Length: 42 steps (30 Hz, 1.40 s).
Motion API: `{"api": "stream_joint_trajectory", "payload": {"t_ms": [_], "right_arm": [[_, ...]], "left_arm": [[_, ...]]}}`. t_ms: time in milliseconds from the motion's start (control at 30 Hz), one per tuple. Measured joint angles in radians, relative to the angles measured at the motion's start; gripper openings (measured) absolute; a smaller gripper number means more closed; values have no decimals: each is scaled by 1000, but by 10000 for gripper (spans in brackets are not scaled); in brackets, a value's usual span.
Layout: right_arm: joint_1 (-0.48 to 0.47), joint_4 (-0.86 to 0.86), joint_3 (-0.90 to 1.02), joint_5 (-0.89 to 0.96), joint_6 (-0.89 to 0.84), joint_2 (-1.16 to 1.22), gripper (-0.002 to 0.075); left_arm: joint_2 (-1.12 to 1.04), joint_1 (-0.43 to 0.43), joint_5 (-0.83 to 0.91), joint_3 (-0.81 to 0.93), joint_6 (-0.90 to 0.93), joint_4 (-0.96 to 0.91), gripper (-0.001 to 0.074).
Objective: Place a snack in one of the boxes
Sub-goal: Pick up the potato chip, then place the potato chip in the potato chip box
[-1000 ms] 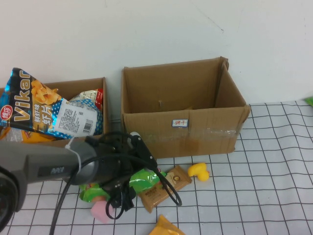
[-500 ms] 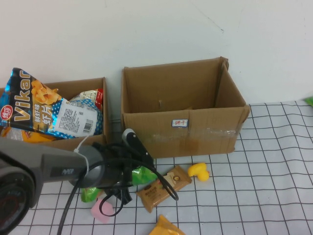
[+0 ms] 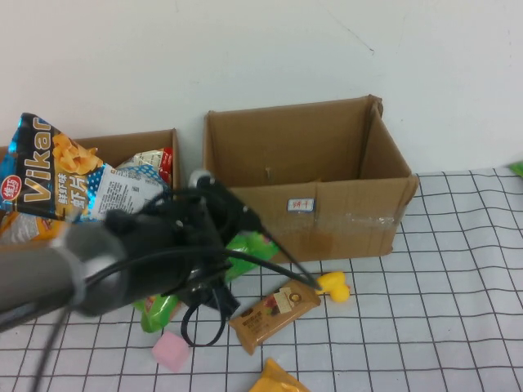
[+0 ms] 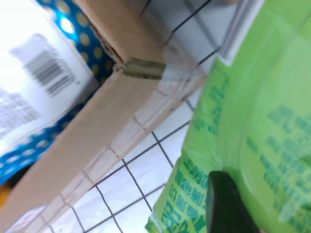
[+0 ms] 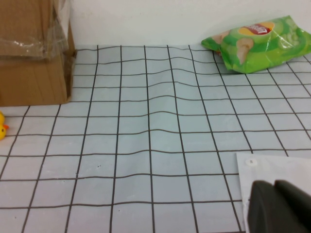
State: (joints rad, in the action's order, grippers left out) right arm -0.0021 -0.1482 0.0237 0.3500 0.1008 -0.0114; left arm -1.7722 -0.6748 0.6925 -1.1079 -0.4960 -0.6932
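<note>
My left gripper [image 3: 230, 244] is shut on a green snack bag [image 3: 253, 247] and holds it off the table, in front of the gap between the two boxes. In the left wrist view a black finger [image 4: 225, 204] presses on the green bag [image 4: 265, 116], with the smaller box's corner [image 4: 140, 69] close by. The smaller box [image 3: 173, 160] at the left holds a Vikar chip bag [image 3: 57, 184] and other packets. The larger taped box [image 3: 327, 214] stands in the middle. My right gripper [image 5: 281, 206] is shut and empty, high over the table.
A brown snack bar [image 3: 274, 309], a yellow duck [image 3: 333, 287], a pink cube [image 3: 170, 353] and an orange packet [image 3: 278, 380] lie in front of the boxes. A green chip bag [image 5: 257, 41] lies far right by the wall. A white sheet [image 5: 272, 167] lies under my right gripper.
My left arm has risen and moved toward the boxes, lifting the green bag off the table. The right gripper has not moved.
</note>
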Motion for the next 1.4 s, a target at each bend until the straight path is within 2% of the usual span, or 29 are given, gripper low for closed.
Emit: {"api": "stream_joint_trajectory", "payload": {"t_ms": [133,267,367,500,633,733,867,1167,1400], "right_arm": [[0,0,0,0,0,0,-1],[0,0,0,0,0,0,-1],[0,0,0,0,0,0,-1],[0,0,0,0,0,0,-1],[0,0,0,0,0,0,-1],[0,0,0,-2,0,0,-1],[0,0,0,-2,0,0,-1],[0,0,0,-2,0,0,-1],[0,0,0,-2,0,0,-1]], "left_arm": [[182,-66,54,0,29,52,291],[336,-55,49,0,33,59,291],[426,16,33,0,33,59,290],[470,171,-45,0,40,59,290],[458,332,-210,3,54,100,290],[421,417,-332,7,55,115,290],[345,502,-448,-8,55,117,290],[233,704,-447,-113,29,140,290],[168,763,-436,-120,56,297,290]]}}
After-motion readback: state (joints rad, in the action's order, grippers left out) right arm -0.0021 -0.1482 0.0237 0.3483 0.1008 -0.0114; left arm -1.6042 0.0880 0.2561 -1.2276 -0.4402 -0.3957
